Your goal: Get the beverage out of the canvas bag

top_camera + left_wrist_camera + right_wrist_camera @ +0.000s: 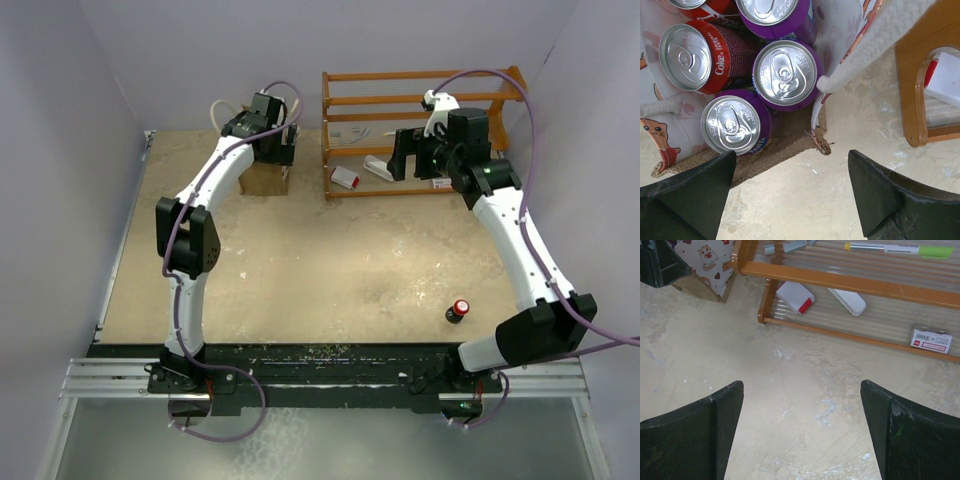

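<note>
- The canvas bag (265, 178) stands upright with its mouth open. At least 5 cans are packed upright inside, tops showing, among them a red Coke can (687, 57) and a purple can (785, 74) nearest the bag's corner.
- Your left gripper (791, 167) hangs just above that corner of the bag, jaws spread wide and holding nothing, probably lining up on a can.
- Its fingers (690, 195) straddle the bag's edge, so the cloth wall could snag one; consider shifting inward.
- The cans touch, leaving little finger room.
- Your right gripper (802, 405) hovers well away from the bag over bare table (330, 260), released and empty, near the wooden rack (420, 130) beside the bag.
</note>
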`<state>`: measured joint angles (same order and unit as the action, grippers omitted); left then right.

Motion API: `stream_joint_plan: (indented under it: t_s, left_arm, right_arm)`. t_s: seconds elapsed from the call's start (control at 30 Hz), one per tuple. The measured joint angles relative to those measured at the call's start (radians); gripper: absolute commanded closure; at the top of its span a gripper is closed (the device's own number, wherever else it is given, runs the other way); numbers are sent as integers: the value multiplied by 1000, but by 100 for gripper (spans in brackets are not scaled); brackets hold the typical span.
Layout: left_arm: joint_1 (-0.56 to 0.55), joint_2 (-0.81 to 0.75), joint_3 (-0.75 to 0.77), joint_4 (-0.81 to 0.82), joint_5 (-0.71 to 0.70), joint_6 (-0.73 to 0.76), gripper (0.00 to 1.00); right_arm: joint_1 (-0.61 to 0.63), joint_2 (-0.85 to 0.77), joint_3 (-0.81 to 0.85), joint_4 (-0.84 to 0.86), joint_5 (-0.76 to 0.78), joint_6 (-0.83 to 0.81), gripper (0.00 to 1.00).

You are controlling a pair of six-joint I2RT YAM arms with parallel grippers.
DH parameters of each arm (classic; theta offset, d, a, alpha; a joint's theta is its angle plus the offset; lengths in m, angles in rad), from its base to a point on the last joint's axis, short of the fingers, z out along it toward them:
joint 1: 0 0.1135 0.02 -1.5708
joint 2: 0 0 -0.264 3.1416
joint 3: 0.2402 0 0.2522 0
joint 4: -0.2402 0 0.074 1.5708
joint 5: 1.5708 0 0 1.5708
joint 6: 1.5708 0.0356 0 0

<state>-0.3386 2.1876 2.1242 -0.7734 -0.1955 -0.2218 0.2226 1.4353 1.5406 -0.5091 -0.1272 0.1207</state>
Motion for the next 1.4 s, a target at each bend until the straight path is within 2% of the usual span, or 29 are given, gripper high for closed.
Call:
stream_joint_plan:
  t_s: [0.27,0.37,0.57,0.73,0.97,1.4]
  left_arm:
    - [0,0,1,-18,6,59,17]
    - [0,0,1,-23,5,72,26]
    - [5,0,-2,-30,2,88,38]
    - [5,0,-18,-29,-10,109,57]
    - [9,0,-28,-35,-16,121,65]
    - [11,-47,-109,-19,30,128,71]
  right_arm:
    - [1,21,0,0,-5,1,0]
    - [2,24,2,0,-7,2,0]
    - [6,32,3,0,-23,3,0]
    - [13,32,3,0,-23,5,0]
    - [16,32,3,0,-23,9,0]
    - [33,32,3,0,-25,16,0]
